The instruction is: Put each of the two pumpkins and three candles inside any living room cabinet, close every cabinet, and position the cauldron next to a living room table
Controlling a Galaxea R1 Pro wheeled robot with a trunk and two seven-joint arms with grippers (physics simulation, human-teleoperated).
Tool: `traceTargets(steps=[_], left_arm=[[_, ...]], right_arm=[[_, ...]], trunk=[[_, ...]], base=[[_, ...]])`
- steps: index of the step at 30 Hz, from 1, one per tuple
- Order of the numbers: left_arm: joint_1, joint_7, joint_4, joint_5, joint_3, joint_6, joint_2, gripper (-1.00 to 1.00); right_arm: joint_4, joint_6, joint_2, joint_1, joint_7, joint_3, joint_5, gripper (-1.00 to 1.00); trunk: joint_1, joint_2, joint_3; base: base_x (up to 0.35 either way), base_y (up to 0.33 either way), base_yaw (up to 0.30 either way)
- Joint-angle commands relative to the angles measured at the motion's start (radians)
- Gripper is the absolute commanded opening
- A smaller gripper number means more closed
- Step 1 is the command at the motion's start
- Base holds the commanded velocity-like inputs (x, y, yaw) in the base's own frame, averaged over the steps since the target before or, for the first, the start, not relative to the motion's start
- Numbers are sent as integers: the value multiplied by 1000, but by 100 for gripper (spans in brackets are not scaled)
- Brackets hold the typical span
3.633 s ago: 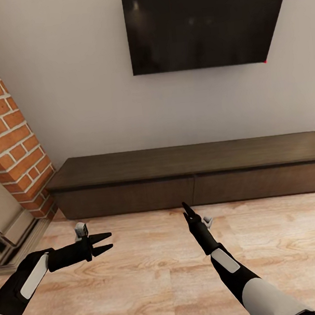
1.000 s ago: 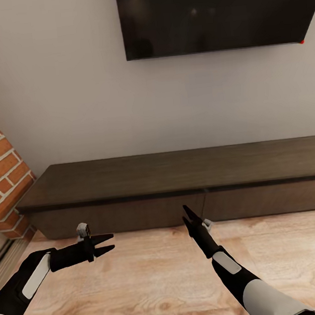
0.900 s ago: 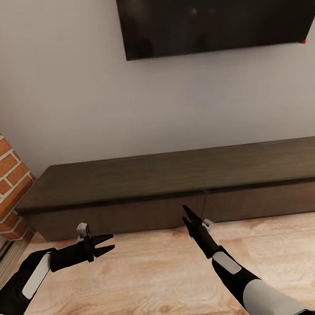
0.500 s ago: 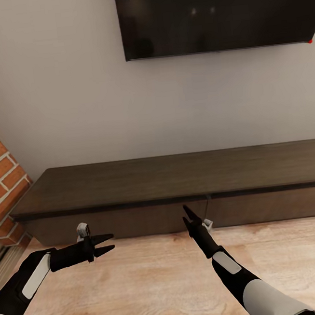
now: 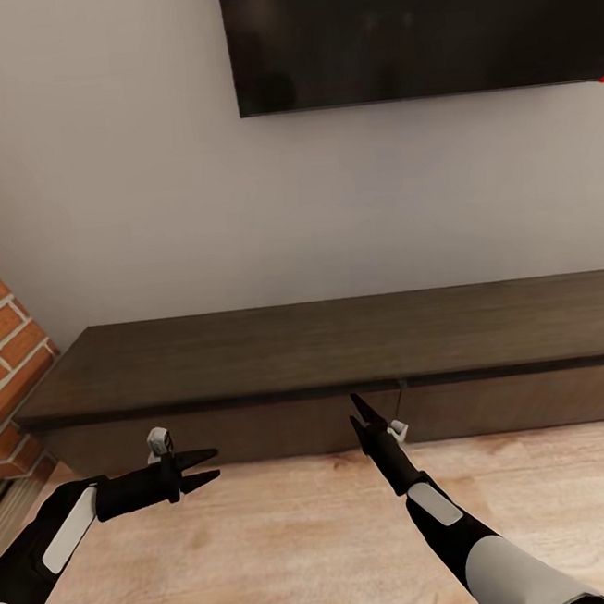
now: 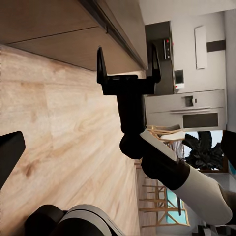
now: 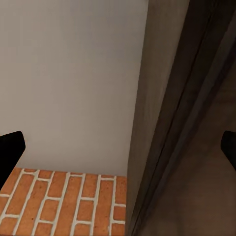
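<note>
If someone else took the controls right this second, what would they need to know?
Left gripper: open, empty, held above the wood floor.
Right gripper: open, empty, fingertips close to the cabinet front, near the seam between its two drawer fronts.
Cabinet: both visible drawer fronts look shut; its top is bare.
Done: nothing that the pictures confirm.
Left: open a drawer, fetch the pumpkins and candles, close up, then place the cauldron by the table.
</note>
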Motion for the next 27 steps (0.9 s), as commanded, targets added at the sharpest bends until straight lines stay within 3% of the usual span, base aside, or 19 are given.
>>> traceTargets(steps=[1, 27], left_arm=[[-1, -2, 0, 4, -3, 5, 1, 100], [-1, -1, 2, 3, -9, 4, 1, 100]], right_arm=[[2, 9, 0, -1, 4, 3, -10, 100], [29, 9, 0, -1, 2, 3, -11, 100]], trunk=[[0, 0, -1], [0, 0, -1]], base=[[76, 0, 0], [69, 0, 0]])
